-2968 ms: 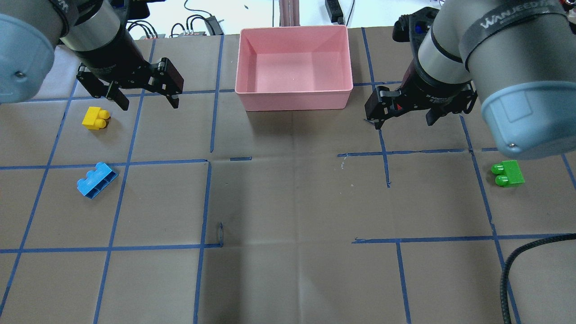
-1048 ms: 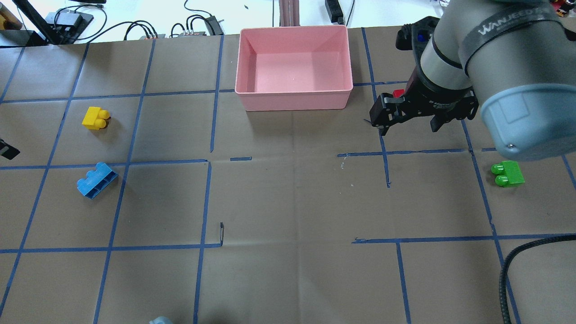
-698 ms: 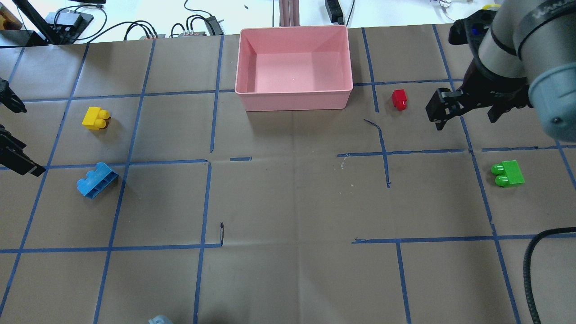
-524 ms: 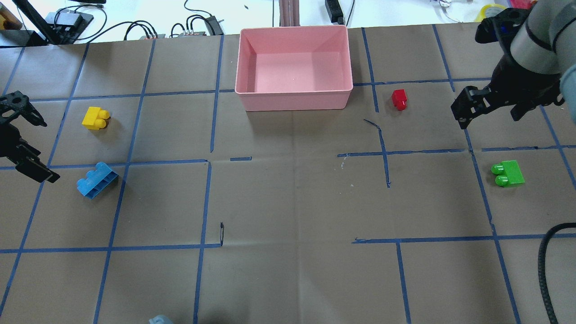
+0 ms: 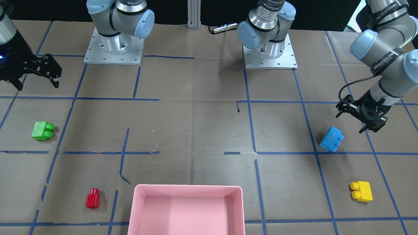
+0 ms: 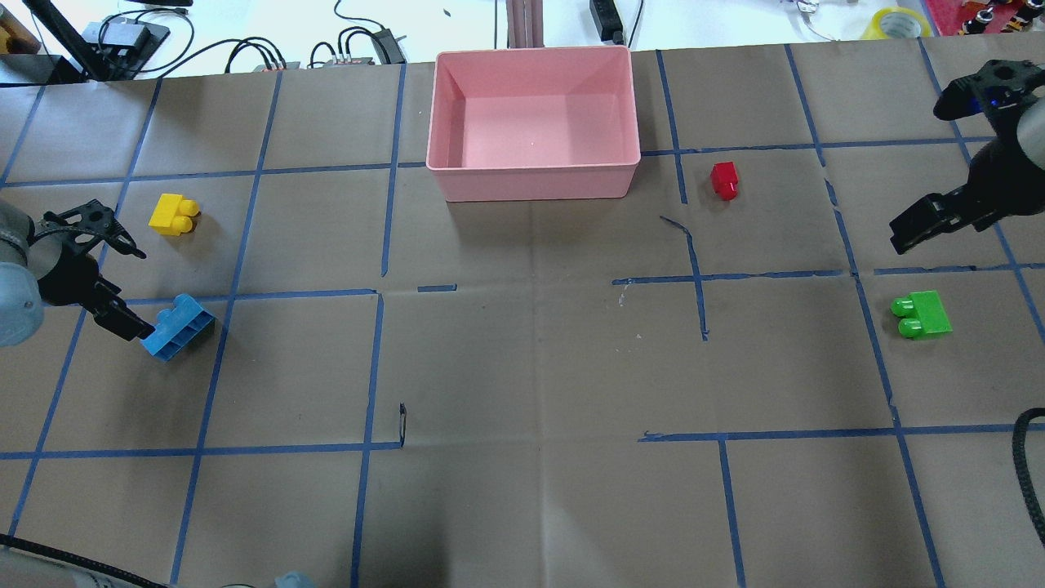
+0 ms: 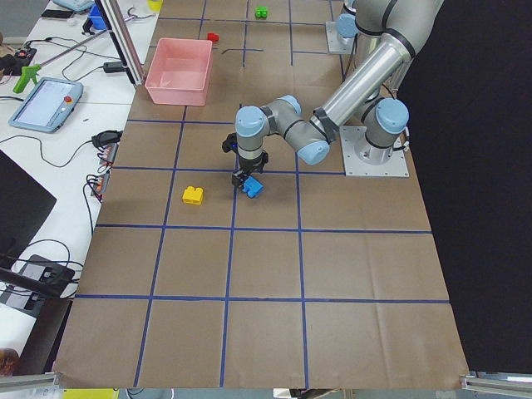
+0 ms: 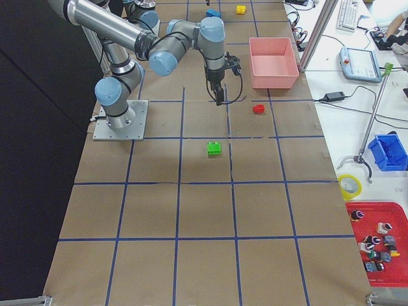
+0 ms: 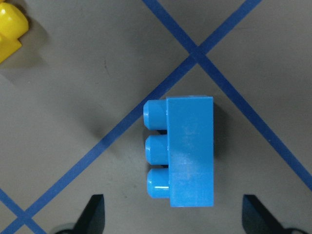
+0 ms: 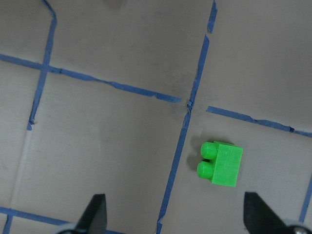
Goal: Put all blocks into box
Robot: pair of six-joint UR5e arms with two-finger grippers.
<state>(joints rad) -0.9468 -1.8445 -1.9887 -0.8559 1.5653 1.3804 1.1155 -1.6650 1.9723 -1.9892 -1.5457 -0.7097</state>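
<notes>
The pink box (image 6: 531, 170) stands empty at the far middle of the table and also shows in the front view (image 5: 187, 188). The blue brick (image 6: 181, 326) lies on its side at the left. My left gripper (image 5: 363, 121) is open and hovers just over it; the left wrist view shows the blue brick (image 9: 189, 156) centred ahead of both fingertips (image 9: 93, 210). The yellow brick (image 6: 173, 215) lies beyond it. My right gripper (image 5: 37, 83) is open and empty, above and beside the green brick (image 6: 922, 314), which shows in the right wrist view (image 10: 222, 165). The red brick (image 6: 723, 180) lies right of the box.
The table is brown paper with a blue tape grid. Both arm bases (image 5: 112, 49) stand at the robot's edge. A black cable (image 6: 1030, 474) hangs at the near right. Cables and gear (image 6: 351, 45) lie beyond the far edge.
Both arms have swung outward. The left gripper left the view, then came back in from the left over the blue brick. The right gripper moved right, away from the red brick.
</notes>
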